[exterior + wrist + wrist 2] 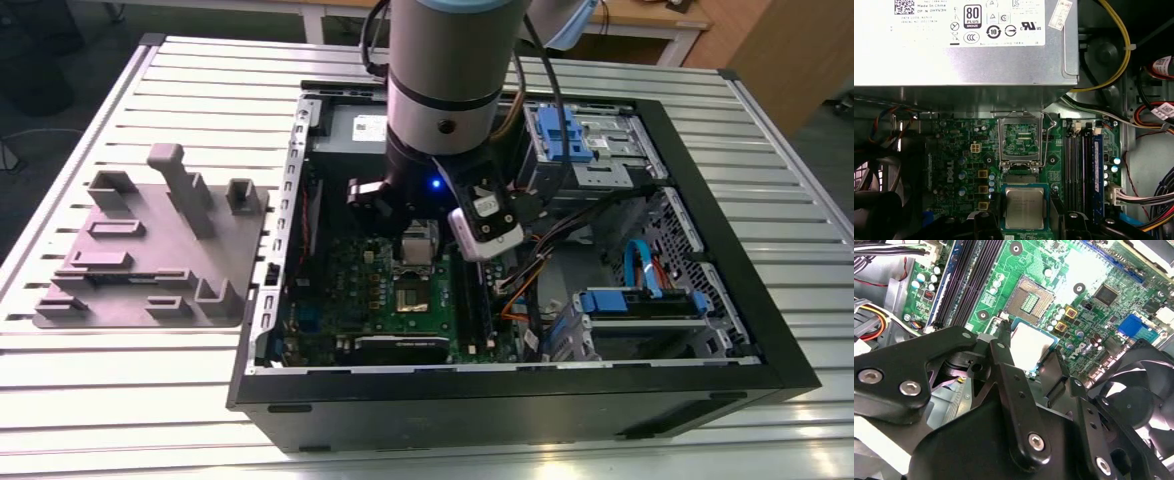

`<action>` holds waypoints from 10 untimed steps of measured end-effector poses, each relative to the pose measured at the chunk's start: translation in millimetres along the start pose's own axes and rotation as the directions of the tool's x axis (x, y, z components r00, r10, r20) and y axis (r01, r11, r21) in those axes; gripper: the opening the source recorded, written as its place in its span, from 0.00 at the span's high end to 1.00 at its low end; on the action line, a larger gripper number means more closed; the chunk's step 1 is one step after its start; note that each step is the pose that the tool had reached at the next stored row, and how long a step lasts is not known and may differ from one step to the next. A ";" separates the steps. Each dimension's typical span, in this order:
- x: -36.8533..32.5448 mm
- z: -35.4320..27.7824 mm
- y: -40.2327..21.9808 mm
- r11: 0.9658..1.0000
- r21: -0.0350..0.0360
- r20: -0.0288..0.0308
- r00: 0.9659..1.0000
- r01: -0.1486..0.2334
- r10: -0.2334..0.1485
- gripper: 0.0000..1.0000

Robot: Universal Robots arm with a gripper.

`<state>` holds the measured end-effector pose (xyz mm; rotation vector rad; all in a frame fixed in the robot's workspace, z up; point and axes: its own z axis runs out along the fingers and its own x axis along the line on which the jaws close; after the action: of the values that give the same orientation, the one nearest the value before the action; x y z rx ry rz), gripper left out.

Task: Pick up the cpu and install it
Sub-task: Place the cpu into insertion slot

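While the hand hangs inside the open computer case, I read it as pinching the cpu by two opposite edges. In both wrist views a black finger bears on each side of the chip, whose silvery top faces up. The cpu is held clear of the green motherboard.

The socket lies near the chip, open and empty, with its contact field bare. I cannot tell from these views whether the chip stands squarely above it. The metal socket frame shows beyond the chip, on the side of the power supply.

As I judge it, the step in hand is placement:

1. Hold the chip level, since a tilted corner would reach the contacts first.
2. Square its edges to the socket walls and match the orientation before any descent.
3. Descend straight, with no sideways sliding on the contact field.
4. Stay clear of the frame and of the memory slots.
5. Apply no downward force; the chip should drop in under its own weight.
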<state>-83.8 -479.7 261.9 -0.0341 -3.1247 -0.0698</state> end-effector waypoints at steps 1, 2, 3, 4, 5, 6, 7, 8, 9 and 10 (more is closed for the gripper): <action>-0.1 0.0 0.0 1.000 0.000 0.000 1.000 0.000 0.000 0.53; -0.2 0.0 0.0 1.000 0.000 0.000 1.000 0.000 0.000 0.53; -0.3 0.0 0.0 1.000 0.000 0.000 1.000 0.000 0.000 0.53; -0.4 0.0 0.0 1.000 0.000 0.000 1.000 0.000 0.000 0.53; -0.5 0.0 0.0 1.000 0.000 0.000 1.000 0.000 0.000 0.53; -0.5 0.0 0.0 1.000 0.000 0.000 1.000 0.000 0.000 0.53; -0.6 0.4 0.1 1.000 0.000 0.000 1.000 0.000 0.000 0.53; -0.6 1.2 0.0 1.000 0.000 0.000 1.000 0.000 0.000 0.53; -0.6 2.7 -0.1 1.000 0.000 0.000 1.000 0.000 0.000 0.53; -0.6 3.9 -0.2 1.000 0.000 0.000 1.000 0.000 0.000 0.53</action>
<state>-83.2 -479.7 258.0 -0.0340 -3.1246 -0.0697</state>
